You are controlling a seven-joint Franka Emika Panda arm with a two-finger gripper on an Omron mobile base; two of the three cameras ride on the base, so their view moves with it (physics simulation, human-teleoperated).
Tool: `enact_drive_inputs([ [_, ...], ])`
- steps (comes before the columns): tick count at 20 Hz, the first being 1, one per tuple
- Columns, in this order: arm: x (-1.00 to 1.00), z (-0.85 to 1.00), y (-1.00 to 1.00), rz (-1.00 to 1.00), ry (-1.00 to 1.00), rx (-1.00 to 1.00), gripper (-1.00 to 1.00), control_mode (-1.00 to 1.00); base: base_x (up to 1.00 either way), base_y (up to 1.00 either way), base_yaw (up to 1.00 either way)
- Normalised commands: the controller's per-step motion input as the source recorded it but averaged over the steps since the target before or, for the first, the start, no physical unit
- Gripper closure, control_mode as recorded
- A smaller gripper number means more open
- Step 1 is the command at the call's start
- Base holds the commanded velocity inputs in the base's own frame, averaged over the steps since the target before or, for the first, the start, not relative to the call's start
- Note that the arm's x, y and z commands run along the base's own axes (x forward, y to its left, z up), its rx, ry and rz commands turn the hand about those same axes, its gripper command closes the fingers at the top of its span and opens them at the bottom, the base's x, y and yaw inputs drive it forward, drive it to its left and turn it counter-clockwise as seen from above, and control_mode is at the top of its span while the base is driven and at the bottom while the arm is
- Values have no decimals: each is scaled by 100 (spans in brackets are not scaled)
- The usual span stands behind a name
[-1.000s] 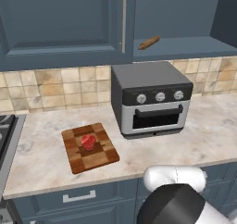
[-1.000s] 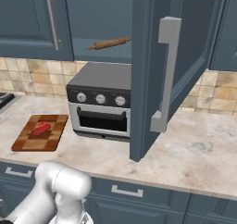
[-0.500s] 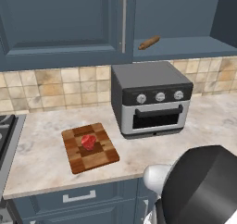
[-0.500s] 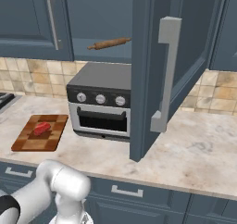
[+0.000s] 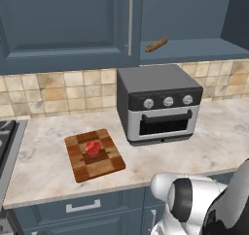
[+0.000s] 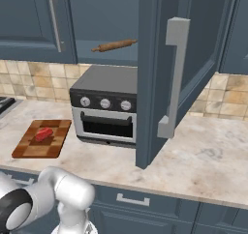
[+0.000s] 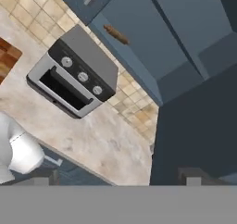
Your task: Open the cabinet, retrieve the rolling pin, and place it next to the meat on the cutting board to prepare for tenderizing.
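Rolling pin [image 5: 156, 45] lies on the open cabinet [image 5: 63, 25] shelf, at 1 o'clock above the toaster oven [image 5: 159, 104]; meat [image 5: 93, 148] sits on the cutting board [image 5: 104, 166]. From the right base, I see the open door [image 6: 181, 68] at 3 o'clock of the slim brown pin. In the hand view, the gripper [image 7: 118, 181] stands wide and holds nothing.

cabinet [image 6: 160, 78]: right door swung open toward the camera, left door shut
pin [image 6: 114, 45]: lying on the open shelf, above the oven [image 6: 104, 105]
board [image 6: 41, 140]: on the counter [image 6: 208, 165], left of the oven
meat [image 6: 44, 134]: on the board
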Motion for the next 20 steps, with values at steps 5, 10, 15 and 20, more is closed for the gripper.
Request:
enact_drive_inputs([
  [5, 58, -6, 31, 1, -27, 31, -100, -100, 0, 0, 0],
  [10, 71, -19, 51, 0, -20, 35, -100, -100, 0, 0, 0],
  [15, 65, -25, 65, 0, -10, 36, -100, -100, 0, 0, 0],
  [20, 56, -30, 65, 0, -7, 32, -100, -100, 0, 0, 0],
])
